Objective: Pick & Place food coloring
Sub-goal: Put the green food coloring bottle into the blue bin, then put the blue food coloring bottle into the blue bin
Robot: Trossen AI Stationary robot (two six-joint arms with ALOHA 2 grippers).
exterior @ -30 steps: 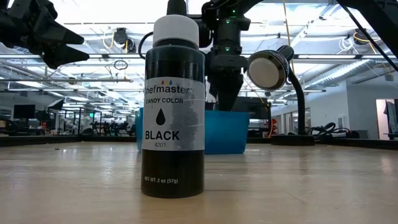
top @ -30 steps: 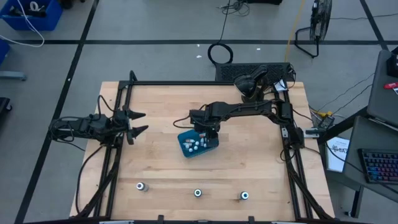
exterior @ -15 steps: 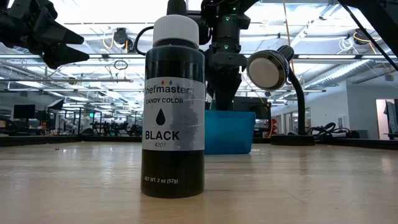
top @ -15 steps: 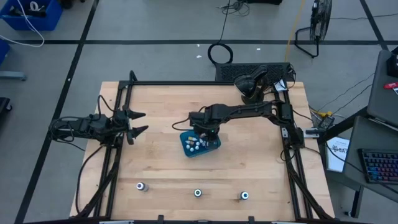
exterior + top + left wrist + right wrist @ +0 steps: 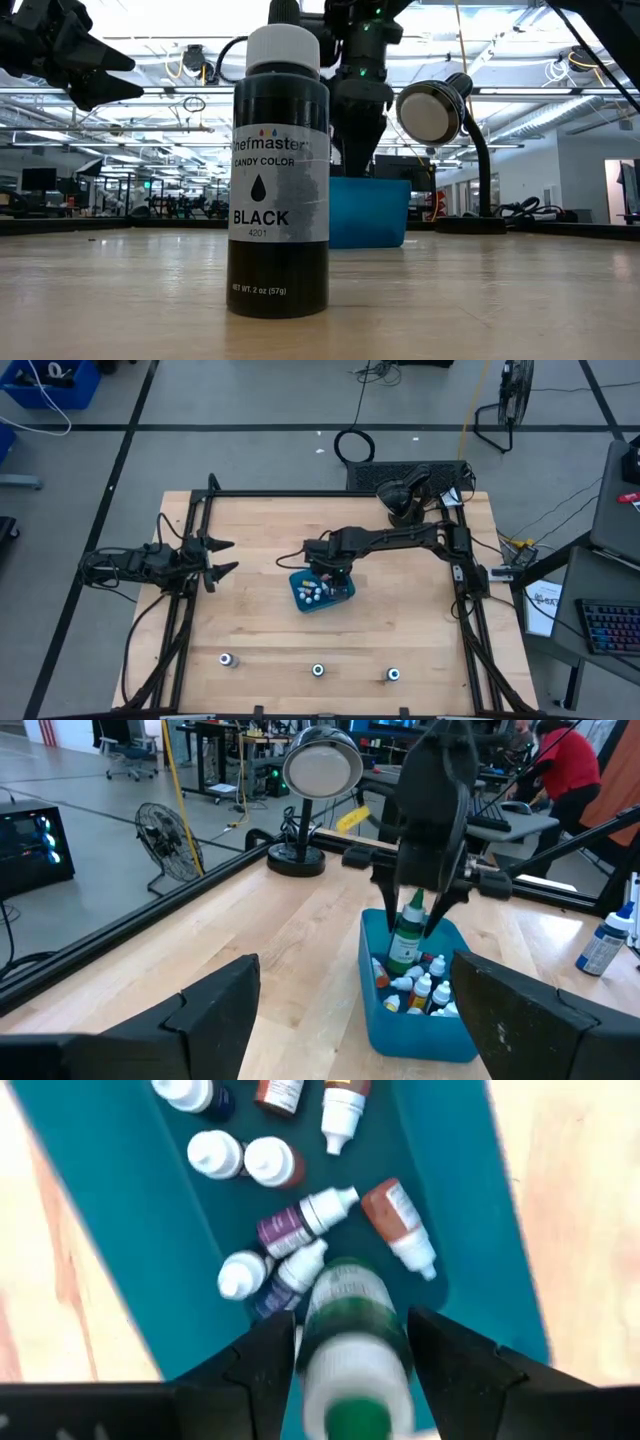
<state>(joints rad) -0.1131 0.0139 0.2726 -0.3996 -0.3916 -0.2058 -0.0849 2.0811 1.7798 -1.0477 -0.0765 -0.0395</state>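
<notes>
Standing foremost, food coloring bottle (Chefmaster Candy Color, BLACK 4201, 57g).

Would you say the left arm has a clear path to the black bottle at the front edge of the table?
Probably yes. The left gripper hangs open at the table's left side, and only bare wood lies between it and the black bottle. The right gripper is busy over the tray, well away.

Right claw low in teal tray, green-capped bottle held; tray nudged sideways earlier.
</notes>
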